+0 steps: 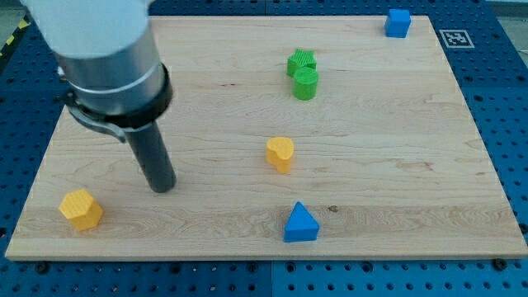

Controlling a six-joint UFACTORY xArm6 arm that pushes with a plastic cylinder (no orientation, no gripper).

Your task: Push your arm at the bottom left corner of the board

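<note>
My tip rests on the wooden board in its left part, below the arm's grey body at the view's top left. A yellow hexagonal block lies near the board's bottom left corner, down and left of my tip, apart from it. The bottom left corner of the board is further left and lower than that block.
A yellow block sits mid-board, right of my tip. A blue triangular block lies near the bottom edge. Two green blocks, a star shape and a cylinder, touch near the top. A blue cube sits at the top right.
</note>
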